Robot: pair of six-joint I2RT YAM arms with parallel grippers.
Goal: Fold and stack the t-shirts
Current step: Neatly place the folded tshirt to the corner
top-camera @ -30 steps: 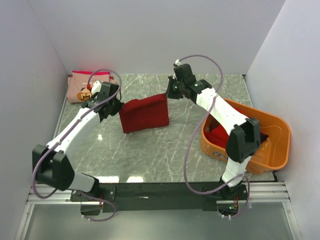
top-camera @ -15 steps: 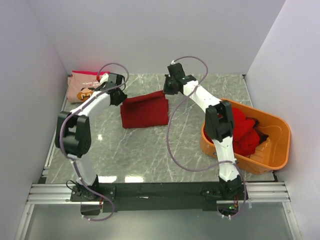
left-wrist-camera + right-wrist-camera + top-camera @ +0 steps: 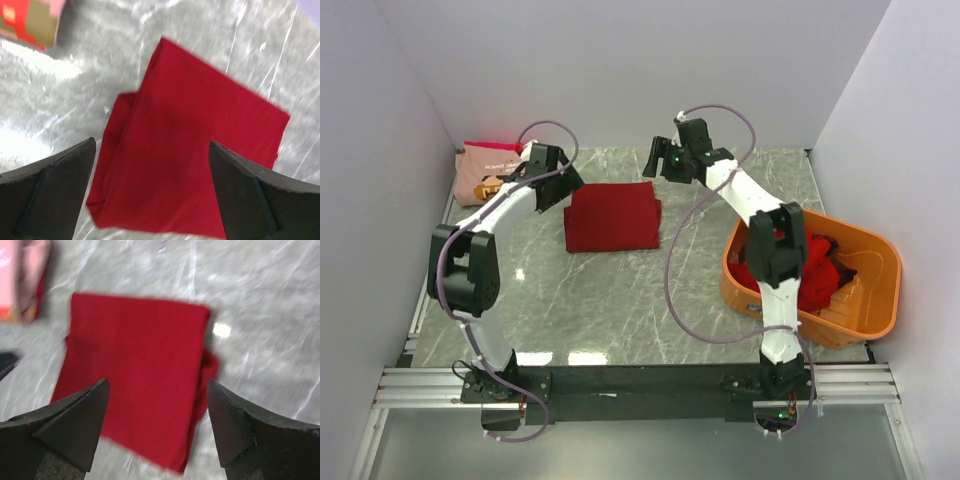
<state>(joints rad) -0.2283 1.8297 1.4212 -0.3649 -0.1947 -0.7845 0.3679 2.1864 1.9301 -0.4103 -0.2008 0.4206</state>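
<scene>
A grey marble-patterned surface [image 3: 620, 300] with white veins fills the middle of the overhead view. Plain white walls [image 3: 620, 70] shut it in at the back and on both sides, and two bright patches of glare lie near its front edge. On its right part stands an orange plastic tub [image 3: 876, 262], rounded at the corners and turned slightly askew, its far side close to the right-hand wall. Along the near edge of the surface runs a frame of silver metal rails [image 3: 420, 388] crossed by a black bar.
</scene>
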